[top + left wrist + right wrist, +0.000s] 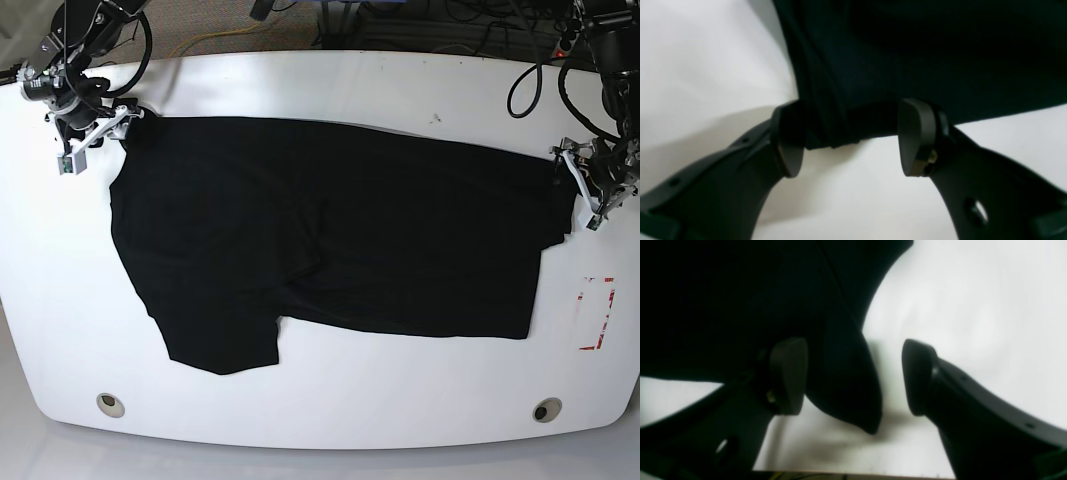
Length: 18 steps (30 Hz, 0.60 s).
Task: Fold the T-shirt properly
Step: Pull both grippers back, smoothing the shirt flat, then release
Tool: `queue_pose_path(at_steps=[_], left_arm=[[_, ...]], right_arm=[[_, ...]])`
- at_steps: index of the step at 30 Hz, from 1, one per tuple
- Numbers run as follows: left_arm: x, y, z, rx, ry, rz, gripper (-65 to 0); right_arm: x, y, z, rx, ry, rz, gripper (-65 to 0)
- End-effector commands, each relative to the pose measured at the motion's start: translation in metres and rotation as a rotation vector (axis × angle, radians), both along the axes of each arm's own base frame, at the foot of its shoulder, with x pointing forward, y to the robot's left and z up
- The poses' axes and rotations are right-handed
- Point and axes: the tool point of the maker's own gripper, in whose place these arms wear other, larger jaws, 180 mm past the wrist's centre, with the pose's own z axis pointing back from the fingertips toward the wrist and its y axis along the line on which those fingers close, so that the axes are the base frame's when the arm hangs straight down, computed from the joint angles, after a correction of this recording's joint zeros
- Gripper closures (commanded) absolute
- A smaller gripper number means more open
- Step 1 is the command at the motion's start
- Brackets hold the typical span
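Note:
The black T-shirt (330, 240) lies spread across the white table (330, 400), with one sleeve sticking out toward the front left. My right gripper (95, 130) is at the shirt's far-left corner. In the right wrist view it (853, 376) stands open, and a pointed fold of the T-shirt (740, 290) lies loose between the fingers (788, 373). My left gripper (585, 195) is at the shirt's right edge. In the left wrist view it (851, 140) is open, with the hem of the T-shirt (907, 50) lying between the pads (917, 136), unpinched.
A red-and-white mark (597, 313) is on the table near its right edge. Two round holes (111, 404) (546, 409) sit near the front edge. Cables (420, 25) run behind the table's back edge.

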Motion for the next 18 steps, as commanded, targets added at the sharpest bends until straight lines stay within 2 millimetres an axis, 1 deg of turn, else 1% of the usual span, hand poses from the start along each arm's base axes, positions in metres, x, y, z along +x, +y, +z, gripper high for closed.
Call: queue_pose_path(at_steps=[1,2,5,7,8,11,12,13,14,15,17,18], left_arm=[[0.018,-0.009,0.012,-0.035,-0.076,-0.003,-39.2],[0.017,-0.01,0.011,-0.029,-0.074,-0.004,-39.2],[0.014,-0.005,0.005,0.017,-0.056,-0.005,-39.0],[0.014,-0.013,-0.003,0.028,-0.055,-0.009,-39.0],[0.013,-0.014,-0.009,0.053,-0.045,-0.011,-39.0],[0.003,-0.006,-0.022,0.169,0.01,-0.023,-37.9],[-0.001,-0.006,-0.028,0.196,0.034,-0.026,-33.9],[-0.004,-0.006,-0.032,0.218,0.05,-0.027,-28.1],[-0.007,-0.005,-0.034,0.231,0.06,-0.026,-21.9],[-0.008,-0.003,-0.035,0.246,0.068,-0.028,-17.2],[-0.016,0.0,-0.038,0.265,0.091,-0.03,-10.6],[-0.024,0.003,-0.04,0.269,0.102,-0.023,-9.4]], right_arm=[[-0.006,-0.013,-0.006,0.022,0.014,-0.042,-42.3],[-0.007,-0.013,-0.009,0.031,0.021,-0.047,-42.3],[-0.002,-0.015,-0.008,0.035,0.01,-0.055,-42.3],[-0.003,-0.015,-0.009,0.038,0.013,-0.056,-42.3],[-0.003,-0.013,-0.01,0.041,0.016,-0.054,-42.3],[-0.007,-0.009,-0.02,0.073,0.04,-0.061,-41.7],[-0.009,-0.008,-0.025,0.089,0.05,-0.066,-38.8],[-0.011,-0.007,-0.029,0.099,0.06,-0.069,-33.9],[-0.012,-0.006,-0.031,0.106,0.068,-0.07,-27.3],[-0.012,-0.006,-0.031,0.105,0.069,-0.068,-20.8],[-0.012,-0.002,-0.033,0.104,0.078,-0.047,-9.5],[-0.013,0.001,-0.035,0.101,0.091,-0.025,-3.6]])
